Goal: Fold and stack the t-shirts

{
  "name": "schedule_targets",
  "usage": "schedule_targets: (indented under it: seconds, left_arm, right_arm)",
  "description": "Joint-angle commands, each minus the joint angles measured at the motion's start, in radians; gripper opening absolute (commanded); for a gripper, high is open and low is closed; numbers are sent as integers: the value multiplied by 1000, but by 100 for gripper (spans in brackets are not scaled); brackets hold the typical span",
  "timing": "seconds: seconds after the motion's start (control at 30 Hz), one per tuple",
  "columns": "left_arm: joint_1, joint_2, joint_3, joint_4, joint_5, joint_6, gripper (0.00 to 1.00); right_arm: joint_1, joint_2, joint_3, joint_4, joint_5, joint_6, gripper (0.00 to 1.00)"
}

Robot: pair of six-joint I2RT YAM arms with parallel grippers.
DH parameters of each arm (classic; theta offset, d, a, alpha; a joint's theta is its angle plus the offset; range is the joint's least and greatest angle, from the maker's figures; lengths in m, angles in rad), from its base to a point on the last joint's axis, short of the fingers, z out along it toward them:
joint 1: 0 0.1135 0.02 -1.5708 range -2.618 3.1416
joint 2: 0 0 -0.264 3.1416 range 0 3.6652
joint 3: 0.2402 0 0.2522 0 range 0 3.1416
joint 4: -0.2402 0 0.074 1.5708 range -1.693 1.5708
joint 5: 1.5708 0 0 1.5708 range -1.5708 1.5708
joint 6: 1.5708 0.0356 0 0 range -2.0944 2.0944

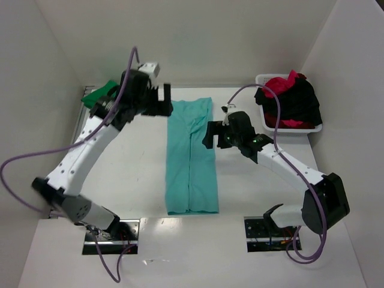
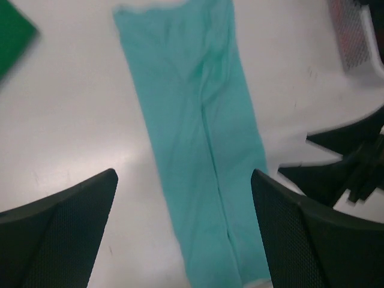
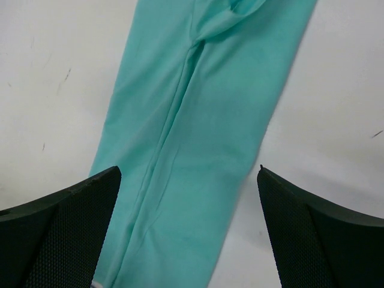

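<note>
The light teal t-shirt lies on the table folded into a long narrow strip, running from far to near. It also shows in the left wrist view and in the right wrist view. My left gripper is open and empty, hovering at the strip's far left corner. My right gripper is open and empty, beside the strip's right edge at mid-length. A folded dark green t-shirt lies at the far left; its corner shows in the left wrist view. Red and black t-shirts are heaped in the basket.
A white plastic basket stands at the far right of the table; its edge shows in the left wrist view. White walls close in the table at the back and both sides. Both arm bases sit at the near edge.
</note>
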Motion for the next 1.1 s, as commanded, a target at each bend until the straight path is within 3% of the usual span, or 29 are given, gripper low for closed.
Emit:
schedule_targets:
  seconds: [0.0, 0.03, 0.17, 0.4, 0.6, 0.77, 0.9, 1.07]
  left_arm:
    - [45, -232, -503, 250, 163, -132, 100]
    - [45, -265, -633, 265, 193, -159, 100]
    - [36, -362, -853, 300, 280, -240, 100]
    - [17, -435, -1006, 307, 400, -272, 100]
    - [-14, -506, -1153, 297, 456, -342, 100]
    - [-101, -475, -1161, 279, 441, -447, 100]
    - [-235, -381, -1161, 279, 396, -510, 100]
    - [-301, -356, -1153, 278, 358, -584, 100]
  right_arm:
    - [3, 12, -20, -37, -86, 100, 100]
    - [3, -20, -54, -37, -96, 152, 100]
    - [3, -109, -161, -22, -134, 284, 100]
    - [4, -235, -322, -97, -163, 402, 100]
    - [85, -293, -399, -163, -107, 504, 100]
    - [125, -301, -448, -210, -107, 566, 98]
    - [138, -311, -475, -224, -123, 578, 94]
    - [180, -344, -485, -243, -136, 610, 92]
